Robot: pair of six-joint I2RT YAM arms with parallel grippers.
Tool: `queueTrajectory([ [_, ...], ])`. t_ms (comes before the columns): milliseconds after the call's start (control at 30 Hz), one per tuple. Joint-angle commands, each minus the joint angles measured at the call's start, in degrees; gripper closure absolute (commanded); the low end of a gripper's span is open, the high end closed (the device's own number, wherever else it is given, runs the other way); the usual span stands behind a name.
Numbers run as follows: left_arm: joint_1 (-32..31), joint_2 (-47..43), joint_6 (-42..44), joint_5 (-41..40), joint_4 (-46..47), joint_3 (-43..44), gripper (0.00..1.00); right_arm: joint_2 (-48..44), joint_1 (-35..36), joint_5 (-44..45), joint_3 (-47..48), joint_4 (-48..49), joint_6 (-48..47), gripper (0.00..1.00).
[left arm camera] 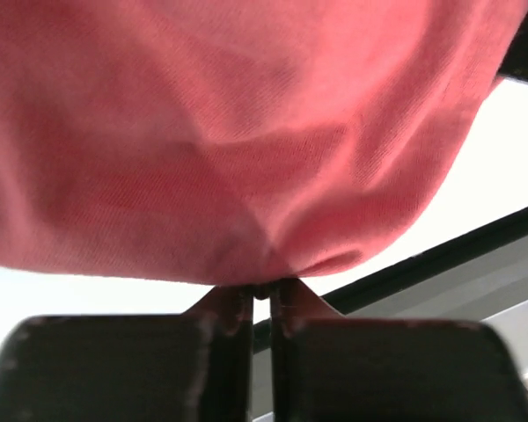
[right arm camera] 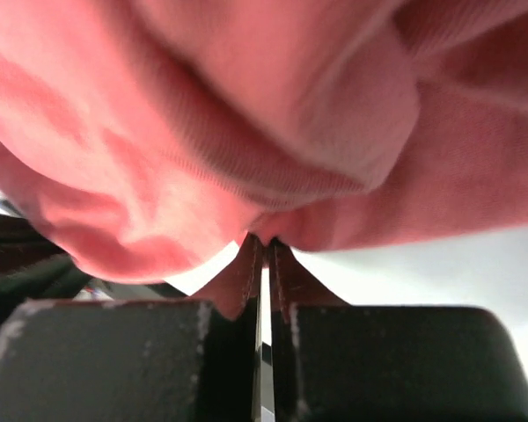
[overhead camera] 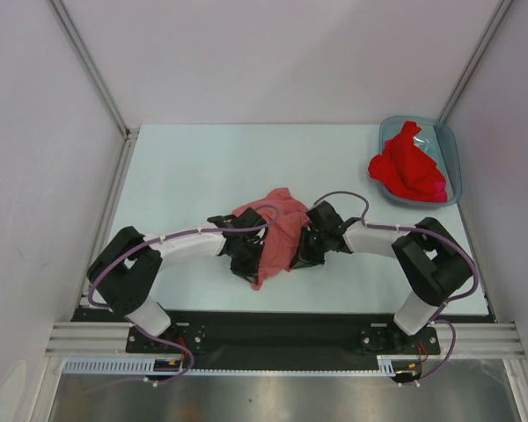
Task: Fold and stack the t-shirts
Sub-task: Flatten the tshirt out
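A salmon-pink t-shirt (overhead camera: pixel 275 230) lies bunched in the middle of the table between my two arms. My left gripper (overhead camera: pixel 244 252) is shut on its left side, and the cloth (left arm camera: pixel 246 132) fills the left wrist view above the pinched fingertips (left arm camera: pixel 264 288). My right gripper (overhead camera: pixel 304 250) is shut on the shirt's right side, with folds of the same pink cloth (right arm camera: pixel 246 132) bulging over its closed tips (right arm camera: pixel 264 242). Brighter red t-shirts (overhead camera: pixel 408 167) sit heaped in a bin at the back right.
The translucent blue-grey bin (overhead camera: pixel 449 145) stands at the table's back right corner. A black strip and metal rail (overhead camera: pixel 273 338) run along the near edge by the arm bases. White walls enclose the table on both sides.
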Motion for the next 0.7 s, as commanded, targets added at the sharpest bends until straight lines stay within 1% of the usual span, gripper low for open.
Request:
queueTrajectory([
  [0, -0.05, -0.86, 0.93, -2.05, 0.24, 3.07, 1.00, -2.61, 0.14, 8.21, 2.53, -8.90, -6.62, 1.00],
  [33, -0.05, -1.74, 1.47, -5.54, -1.43, 5.16, 1.00, -3.67, -0.21, 10.06, 4.45, -11.27, -8.22, 1.00],
  [67, 0.12, -4.01, 2.08, -8.01, -3.45, 6.83, 1.00, -5.16, -0.56, 15.12, 5.60, -16.25, -10.32, 1.00],
  [100, 0.30, -5.25, 3.39, -10.30, -8.08, 8.68, 1.00, -6.57, -1.00, 18.13, 6.83, -18.83, -12.08, 1.00],
  [133, 0.56, -6.65, 3.93, -12.93, -10.39, 12.96, 1.00, -9.89, -2.13, 20.68, 9.80, -21.20, -15.58, 1.00],
  [167, 1.44, -9.54, 4.54, -17.74, -12.50, 15.35, 1.00, -11.40, -3.01, 27.84, 11.14, -25.14, -17.18, 1.00],
  [200, 2.23, -10.87, 5.33, -19.71, -16.52, 17.90, 1.00, -12.81, -3.98, 30.18, 12.89, -26.83, -18.50, 1.00],
  [233, 3.02, -12.45, 5.69, -21.55, -18.13, 22.97, 1.00, -15.69, -6.95, 32.55, 16.04, -28.33, -20.60, 1.00],
  [267, 5.20, -13.77, 6.12, -22.88, -19.28, 25.55, 1.00, -16.94, -8.72, 35.53, 18.07, -30.78, -21.32, 1.00],
  [300, 6.44, -16.22, 7.17, -24.72, -20.94, 28.01, 1.00, -18.08, -10.56, 36.61, 20.01, -31.85, -21.94, 1.00],
  [333, 7.67, -17.29, 7.79, -25.08, -21.31, 32.56, 1.00, -19.05, -12.67, 37.40, 21.94, -32.73, -22.29, 1.00],
  [367, 10.21, -18.26, 8.58, -25.26, -21.75, 34.86, 1.00, -20.89, -15.91, 38.45, 26.40, -34.13, -23.51, 1.00],
  [467, 13.57, -20.90, 11.66, -26.41, -23.50, 43.74, 1.00, -24.59, -20.32, 40.65, 34.76, -35.46, -25.97, 1.00],
  [533, 13.84, -22.31, 14.03, -27.72, -25.09, 49.53, 1.00, -26.61, -21.04, 41.36, 38.21, -35.55, -27.39, 1.00],
  [600, 13.75, -23.54, 16.05, -27.72, -26.05, 52.02, 1.00, -30.21, -21.04, 41.36, 41.19, -35.81, -29.23, 1.00],
  [667, 13.75, -26.43, 16.50, -28.60, -26.49, 53.87, 1.00, -33.02, -20.95, 41.28, 41.39, -37.12, -29.24, 1.00],
])
